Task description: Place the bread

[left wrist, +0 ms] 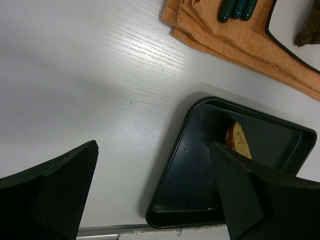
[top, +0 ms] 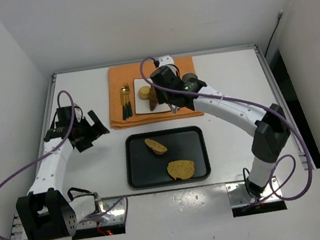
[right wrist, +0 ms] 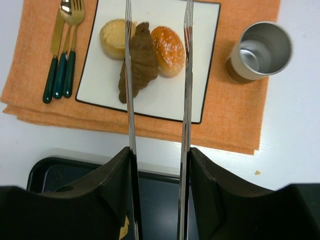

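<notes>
Your right gripper (right wrist: 159,150) is released: its two metal blades (right wrist: 187,75) stand apart with nothing pinched. Ahead of it the dark bread (right wrist: 140,55) lies on the white plate (right wrist: 165,102), and the left blade crosses over it. The pale roll (right wrist: 114,37) is just left of that blade, the orange bun (right wrist: 167,42) mostly between the blades. The black tray (top: 134,171) sits just behind the fingers, with two slices (top: 156,146) in it. Your left gripper (left wrist: 152,150) is spread wide and empty above the table (left wrist: 75,75), tray corner to its right.
</notes>
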